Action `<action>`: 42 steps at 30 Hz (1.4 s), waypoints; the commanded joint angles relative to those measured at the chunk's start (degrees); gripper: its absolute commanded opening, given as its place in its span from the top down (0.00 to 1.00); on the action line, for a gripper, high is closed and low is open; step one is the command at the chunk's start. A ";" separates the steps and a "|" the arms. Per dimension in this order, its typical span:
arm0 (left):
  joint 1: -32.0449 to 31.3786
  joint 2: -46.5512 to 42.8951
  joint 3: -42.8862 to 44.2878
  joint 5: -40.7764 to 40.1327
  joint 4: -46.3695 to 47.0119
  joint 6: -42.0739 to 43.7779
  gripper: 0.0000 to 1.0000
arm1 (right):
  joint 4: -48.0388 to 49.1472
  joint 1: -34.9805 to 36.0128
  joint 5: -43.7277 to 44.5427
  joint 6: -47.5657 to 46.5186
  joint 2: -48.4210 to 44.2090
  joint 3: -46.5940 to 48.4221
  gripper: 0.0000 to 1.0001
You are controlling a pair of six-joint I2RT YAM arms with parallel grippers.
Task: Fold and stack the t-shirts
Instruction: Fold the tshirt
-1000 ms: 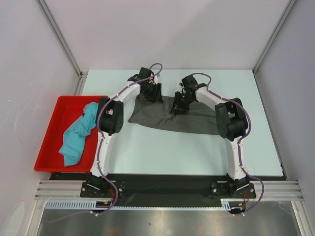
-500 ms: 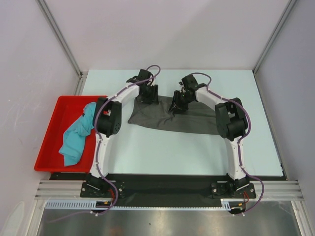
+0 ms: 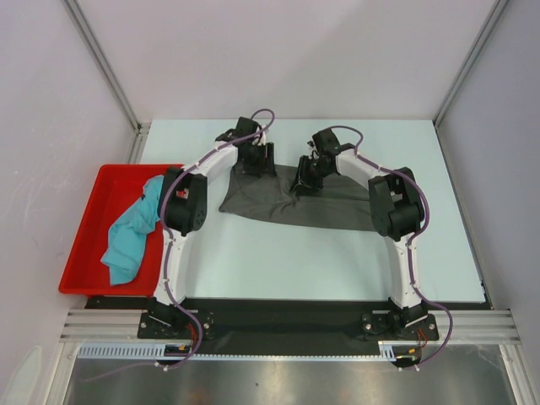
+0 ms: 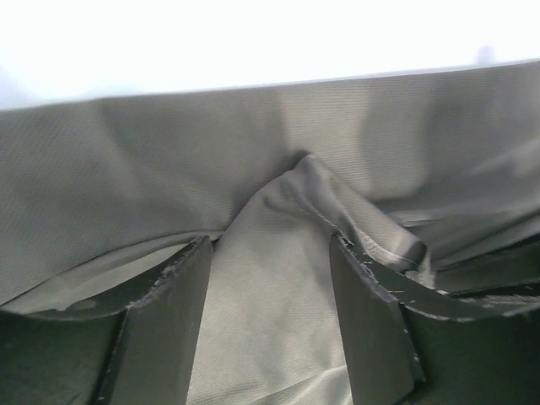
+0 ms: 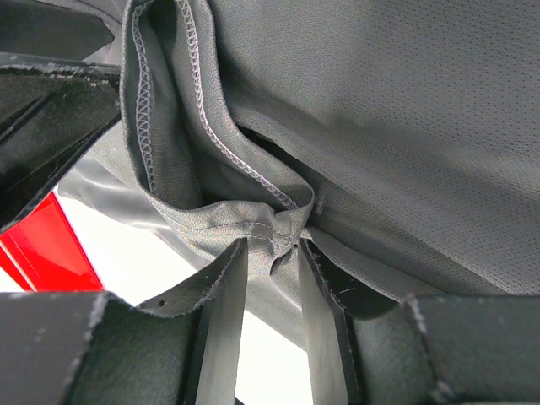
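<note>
So the dark grey t-shirt [image 3: 291, 198] is spread out wide and flattish on the pale table [image 3: 321, 253], toward the far side, with both arms reaching onto its far edge. Up close the cloth is a fine, slightly pitted knit, matte and soft, and the right wrist view shows a hem with neat looped overlock stitching curling round into a bunch. The right pincer [image 5: 272, 253] is closed down narrow on that bunched hem, so it's pinching the grey shirt. The left pincer [image 4: 270, 253] is standing wide, its scuffed black fingers [image 4: 173, 312] either side of a soft ridge of grey cloth that rises between them without being squeezed. Compared to a second ago, hardly anything has changed: the left pincer sits a touch further toward the far edge of the shirt, the right one is pretty much where it was, and the shirt keeps the same long shape. Off to the left there's the red tray [image 3: 84, 245], a glossy rectangular thing with a raised rim, and the teal t-shirt [image 3: 131, 232] is lying crumpled in it, one end pushed up against the rim nearest the left arm.
</note>
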 commanded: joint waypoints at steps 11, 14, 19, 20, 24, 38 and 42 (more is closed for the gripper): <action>0.25 2.87 6.05 7.22 4.59 -0.27 0.36 | 1.07 -0.29 -2.48 0.83 1.72 2.20 0.63; 0.25 4.19 7.09 8.19 5.22 -0.45 0.38 | 0.99 -0.38 -2.57 0.65 1.72 2.20 0.63; 0.25 4.19 7.10 8.55 4.69 0.95 0.39 | 0.99 -0.64 -2.57 0.83 1.02 2.20 0.62; 0.25 3.93 6.49 8.63 4.78 1.22 0.38 | 1.07 -0.82 -2.65 0.92 0.84 2.20 0.61; 0.25 4.28 5.96 9.60 5.57 1.49 0.39 | 1.34 -1.08 -2.92 1.09 0.05 1.68 0.57; 0.34 4.19 6.40 8.20 6.80 -1.77 0.69 | 4.41 -1.26 -6.61 4.61 1.54 1.32 0.67; 0.34 3.84 6.39 8.02 6.71 -1.85 0.69 | 2.31 -1.26 -5.30 3.74 2.07 2.55 0.66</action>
